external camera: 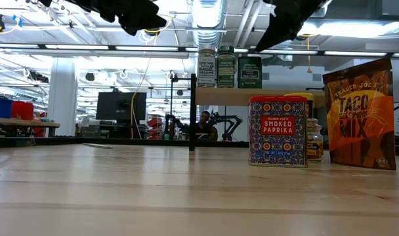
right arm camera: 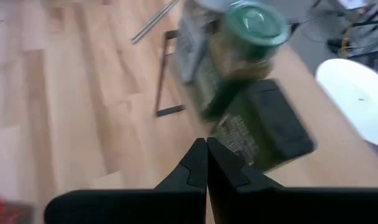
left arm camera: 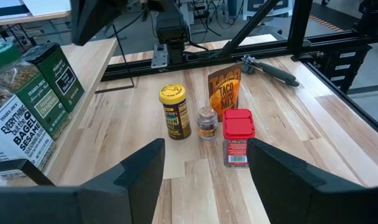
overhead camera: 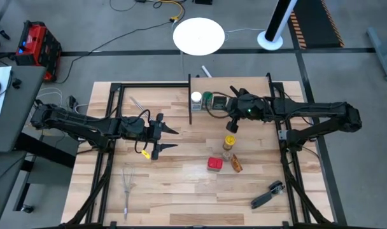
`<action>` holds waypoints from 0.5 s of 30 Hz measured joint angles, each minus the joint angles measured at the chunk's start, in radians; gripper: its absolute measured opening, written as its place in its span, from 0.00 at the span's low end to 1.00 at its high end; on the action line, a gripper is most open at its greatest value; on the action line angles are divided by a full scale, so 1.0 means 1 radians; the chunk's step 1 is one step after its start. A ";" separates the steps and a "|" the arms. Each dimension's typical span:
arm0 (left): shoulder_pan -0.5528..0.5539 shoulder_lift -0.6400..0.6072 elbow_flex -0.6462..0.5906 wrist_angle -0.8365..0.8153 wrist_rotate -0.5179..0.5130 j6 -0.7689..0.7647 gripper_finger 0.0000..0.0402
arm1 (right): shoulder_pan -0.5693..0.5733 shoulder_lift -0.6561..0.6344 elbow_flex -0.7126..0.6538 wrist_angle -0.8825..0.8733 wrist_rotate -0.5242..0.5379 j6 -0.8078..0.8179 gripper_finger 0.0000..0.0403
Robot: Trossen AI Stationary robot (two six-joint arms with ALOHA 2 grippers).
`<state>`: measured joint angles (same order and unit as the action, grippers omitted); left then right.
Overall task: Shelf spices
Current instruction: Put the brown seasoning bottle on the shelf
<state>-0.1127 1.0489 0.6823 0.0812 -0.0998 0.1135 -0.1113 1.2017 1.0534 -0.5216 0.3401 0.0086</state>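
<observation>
Ahead of the left gripper (left arm camera: 204,180), fingers apart, the red-capped paprika tin (left arm camera: 237,137) looks light, rigid; grasp its flat sides; right gripper (right arm camera: 206,163) pinched together, empty.

Bare table (overhead camera: 174,184) left of spices (overhead camera: 228,149)

The paprika tin (external camera: 277,130) hides most of the yellow-capped jar (external camera: 308,98).
</observation>
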 joint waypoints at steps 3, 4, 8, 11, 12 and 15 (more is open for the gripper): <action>0.000 0.000 0.000 -0.001 0.013 -0.004 0.55 | 0.040 -0.016 0.000 -0.042 0.000 0.039 0.01; 0.000 0.000 0.000 -0.002 0.014 -0.007 0.55 | 0.051 -0.022 0.000 -0.064 0.000 0.061 0.01; 0.000 0.000 0.000 -0.011 0.016 -0.022 0.55 | 0.104 -0.043 0.000 -0.191 0.000 0.170 0.01; 0.000 0.000 0.000 -0.014 0.016 -0.025 0.55 | 0.148 -0.046 0.000 -0.290 -0.001 0.234 0.01; 0.000 0.000 0.000 -0.013 0.016 -0.025 0.55 | 0.164 -0.045 0.000 -0.319 -0.002 0.253 0.01; 0.000 0.000 0.000 -0.013 0.016 -0.033 0.55 | 0.208 -0.040 0.000 -0.361 -0.027 0.291 0.01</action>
<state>-0.1127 1.0489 0.6823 0.0681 -0.0837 0.0803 0.0968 1.1619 1.0538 -0.8830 0.3135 0.2993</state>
